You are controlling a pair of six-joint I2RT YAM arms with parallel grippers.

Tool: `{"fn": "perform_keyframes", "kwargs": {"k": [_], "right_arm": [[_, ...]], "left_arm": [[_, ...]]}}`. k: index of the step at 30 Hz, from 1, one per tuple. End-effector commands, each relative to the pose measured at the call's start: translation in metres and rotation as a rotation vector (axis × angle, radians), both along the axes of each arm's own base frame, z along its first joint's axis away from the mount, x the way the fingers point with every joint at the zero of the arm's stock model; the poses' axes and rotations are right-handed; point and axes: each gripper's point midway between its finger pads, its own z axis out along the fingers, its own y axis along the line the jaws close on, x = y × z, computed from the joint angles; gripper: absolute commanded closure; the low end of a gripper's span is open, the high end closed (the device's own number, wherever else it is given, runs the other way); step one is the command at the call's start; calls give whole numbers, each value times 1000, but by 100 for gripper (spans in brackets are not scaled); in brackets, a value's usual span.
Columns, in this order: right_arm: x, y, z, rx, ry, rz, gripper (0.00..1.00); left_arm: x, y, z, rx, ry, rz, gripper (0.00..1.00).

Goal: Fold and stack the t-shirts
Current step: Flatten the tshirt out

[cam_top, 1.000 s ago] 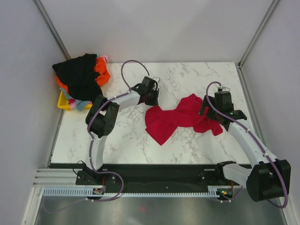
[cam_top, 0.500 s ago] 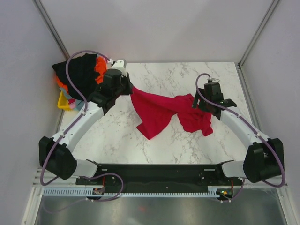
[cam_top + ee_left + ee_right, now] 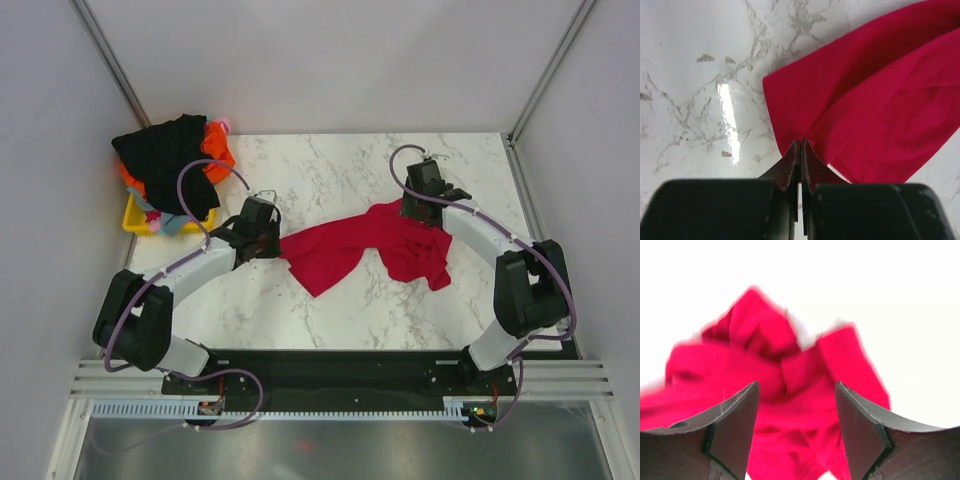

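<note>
A crimson red t-shirt (image 3: pixel 365 240) lies unfolded and rumpled across the middle of the marble counter (image 3: pixel 330 165) in the top view. It is drawn into a twisted band that runs from left of centre up toward the right of centre. One loose flap points down to the lower middle of the frame, and a crumpled bunch sits at the band's right end. The cloth is plain and matte.

At the bottom centre of the left wrist view, the left fingers (image 3: pixel 789 167) are clenched on an edge of the shirt. From the pinch the cloth fans out to the upper right in two smooth layers with a crease between them, resting on the counter.

The right fingers (image 3: pixel 735 427) stand apart at the bottom of the right wrist view. Bunched red cloth, blurred, shows beyond the gap, and contact cannot be told.

In the upper left of the top view, the other shirts are heaped over a yellow bin (image 3: pixel 133 215): a black shirt (image 3: pixel 165 155) on top, an orange shirt (image 3: pixel 216 150) beside it, and a light blue shirt (image 3: pixel 178 224) low at the front.
</note>
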Motion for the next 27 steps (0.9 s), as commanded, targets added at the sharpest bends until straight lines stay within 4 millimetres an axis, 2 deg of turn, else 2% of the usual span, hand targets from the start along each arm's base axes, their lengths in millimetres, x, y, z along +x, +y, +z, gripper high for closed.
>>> {"fn": "perform_keyframes", "kwargs": {"k": [1,5,8,11,14,17,21,22,26,27], "right_arm": [[34,-28,30,-52,-96,-85,30],[42,-36,13,-79,-38,-91,30],[41,-38,-20,-86,39,-94,30],[41,-40,-38,-90,75,-98,32],[40,-47,-46,-95,94,-115,34],[37,-53,-55,-84,112,-129,41],[26,-56,-67,-74,141,-133,46],[24,-56,-68,-67,142,-137,52],[18,-53,-71,-43,144,-129,66],[16,-52,-74,-37,149,-126,74]], "left_arm": [[-5,1,-7,-40,-3,61,98],[-12,0,-23,-54,34,62,98],[-17,0,-36,-59,58,65,98],[-20,0,-43,-57,72,65,98],[-19,0,-42,-58,70,64,98],[-19,0,-43,-59,68,66,98],[-19,0,-45,-56,72,65,98],[-19,0,-46,-55,75,66,98],[-19,0,-47,-53,79,67,98],[-18,-1,-47,-55,78,65,98]]}}
